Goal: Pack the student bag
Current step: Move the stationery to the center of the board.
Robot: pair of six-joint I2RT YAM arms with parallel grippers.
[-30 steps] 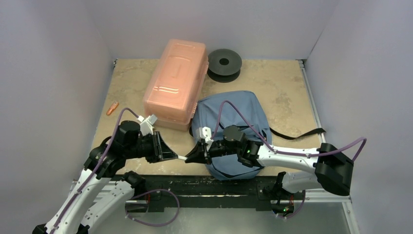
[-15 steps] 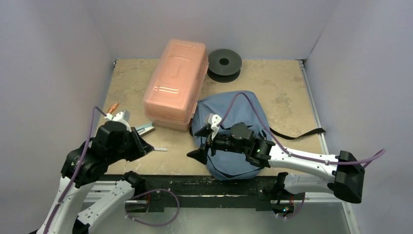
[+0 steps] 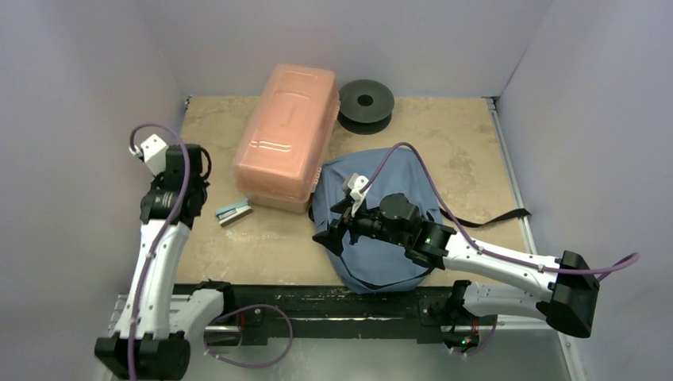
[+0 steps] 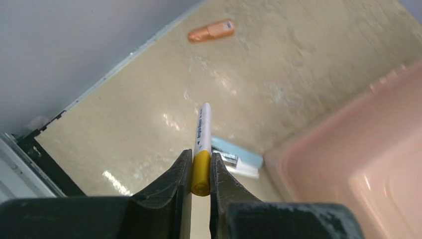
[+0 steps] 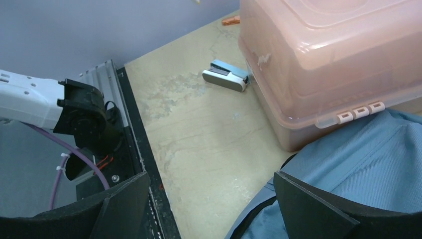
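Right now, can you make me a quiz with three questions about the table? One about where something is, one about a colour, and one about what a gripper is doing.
1. Where is the stapler?
A) on the table, beside the pink box
B) on top of that box
C) far from that box, at the right edge

2. What colour is the end of the marker that is pinched in the left gripper?
A) green
B) yellow
C) black

3. How is the right gripper?
A) shut on the stapler
B) shut on nothing
C) open

Answers:
1 A: the stapler lies flat on the table, right next to the box's side.
2 B: a yellow cap shows between the jaws in the left wrist view.
3 C: its fingers stand wide apart, with nothing between them, over the edge of the student bag.
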